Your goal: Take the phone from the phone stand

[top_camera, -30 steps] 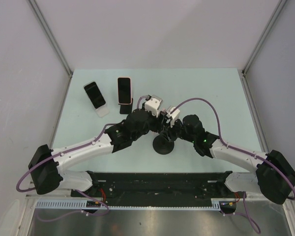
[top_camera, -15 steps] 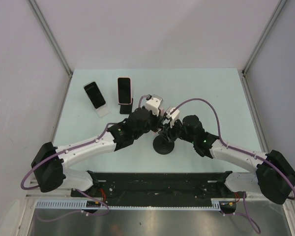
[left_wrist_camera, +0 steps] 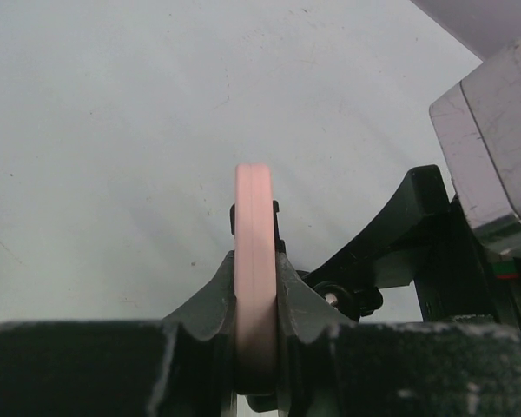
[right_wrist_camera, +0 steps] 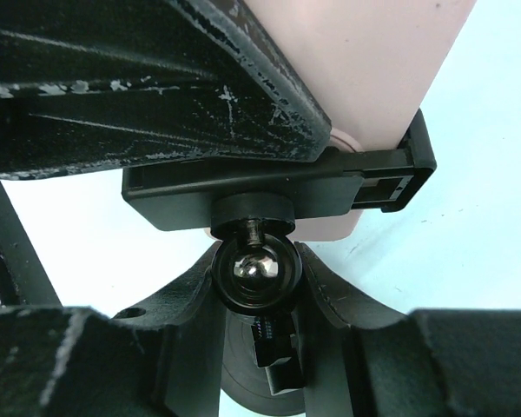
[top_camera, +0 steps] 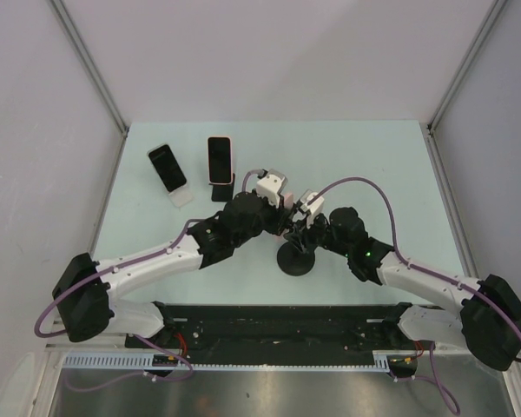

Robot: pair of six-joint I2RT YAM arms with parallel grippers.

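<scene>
Mid-table (top_camera: 330,156): phone (left_wrist_camera: 253,226) in left gripper (left_wrist_camera: 254,287), stand (right_wrist_camera: 278,195) in right gripper (right_wrist_camera: 254,269); two phones (top_camera: 167,167) (top_camera: 220,159) behind.

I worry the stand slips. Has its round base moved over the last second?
Yes: the base slid slightly to the right, away from the upright back phone.

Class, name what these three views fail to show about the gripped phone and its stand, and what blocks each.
Left wrist view: the phone is edge-on, so its screen is unseen; the left hand covers part of its flat faces.
Right wrist view: the frame's top edge cuts the phone off; the right hand hides most of the base of the stand.
Top view: both wrists hide the gripped phone.
</scene>
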